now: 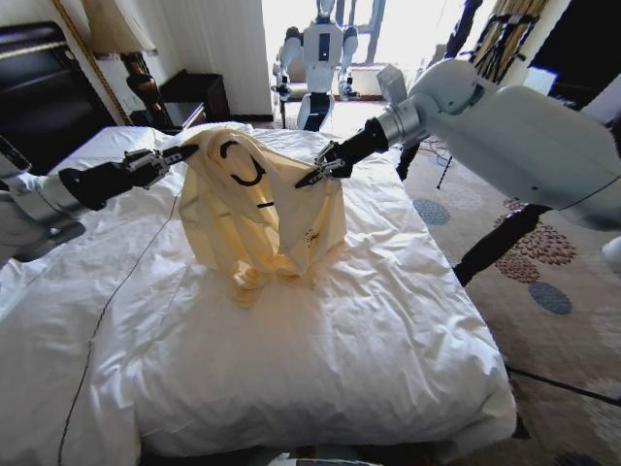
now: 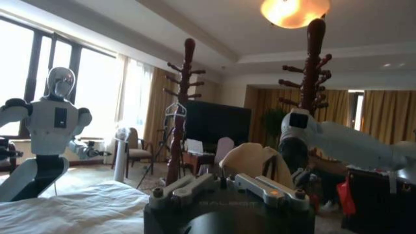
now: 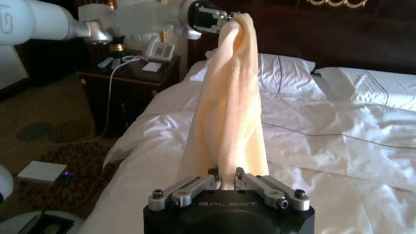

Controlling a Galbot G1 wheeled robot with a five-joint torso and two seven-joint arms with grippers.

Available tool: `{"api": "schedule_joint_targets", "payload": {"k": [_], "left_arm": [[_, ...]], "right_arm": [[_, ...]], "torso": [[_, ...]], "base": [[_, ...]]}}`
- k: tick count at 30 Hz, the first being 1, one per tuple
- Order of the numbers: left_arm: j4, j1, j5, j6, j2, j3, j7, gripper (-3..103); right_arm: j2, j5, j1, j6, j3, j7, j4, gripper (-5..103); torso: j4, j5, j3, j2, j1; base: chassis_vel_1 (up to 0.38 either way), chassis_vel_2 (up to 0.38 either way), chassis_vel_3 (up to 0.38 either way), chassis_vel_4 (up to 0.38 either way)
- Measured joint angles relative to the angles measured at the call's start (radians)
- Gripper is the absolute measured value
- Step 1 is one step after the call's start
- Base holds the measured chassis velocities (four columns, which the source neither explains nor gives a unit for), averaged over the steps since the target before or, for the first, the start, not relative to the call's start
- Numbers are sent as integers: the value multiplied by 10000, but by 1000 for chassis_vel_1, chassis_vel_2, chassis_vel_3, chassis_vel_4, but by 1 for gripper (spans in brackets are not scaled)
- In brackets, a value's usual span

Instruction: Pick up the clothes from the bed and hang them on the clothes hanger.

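Head view has both arms up over the bed [image 1: 408, 330], stretching the yellow shirt [image 1: 254, 228] between them. Left pincer [image 1: 181, 153] is clamped on one top edge of the shirt, right pincer [image 1: 312, 178] is pinched on the other side. A dark print [image 1: 243, 165] shows on the upper part of the fabric. The shirt's lower end bunches on the white duvet. Right wrist view shows the fabric running taut from that pincer [image 3: 227, 181] to the left one [image 3: 217, 14].
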Motion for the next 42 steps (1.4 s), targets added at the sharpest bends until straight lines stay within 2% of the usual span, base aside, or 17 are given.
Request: {"api": "schedule_joint_targets", "payload": {"k": [11, 18, 29, 39, 42], "left_arm": [[-184, -373, 22, 359, -45, 139, 5, 0], [-356, -392, 26, 400, -45, 149, 16, 0], [-568, -748, -116, 782, 51, 189, -66, 0], [-649, -716, 387, 1285, -252, 438, -236, 0], [-620, -614, 792, 1554, -325, 454, -214, 0]], "right_arm": [[-142, 45, -221, 444, 113, -408, 311, 1], [-188, 49, -451, 408, 130, -428, 687, 1], [-170, 22, -755, 300, 141, -412, 1095, 1], [-267, 505, -749, 318, 175, -406, 1586, 1], [-301, 680, -740, 322, 182, -199, 1657, 1]], "torso": [[0, 2, 0, 0, 0], [1, -2, 0, 0, 0], [1, -2, 0, 0, 0], [0, -1, 0, 0, 0], [0, 3, 0, 0, -1]], "base": [[0, 0, 0, 0], [0, 0, 0, 0], [0, 0, 0, 0], [0, 0, 0, 0], [0, 0, 0, 0]]}}
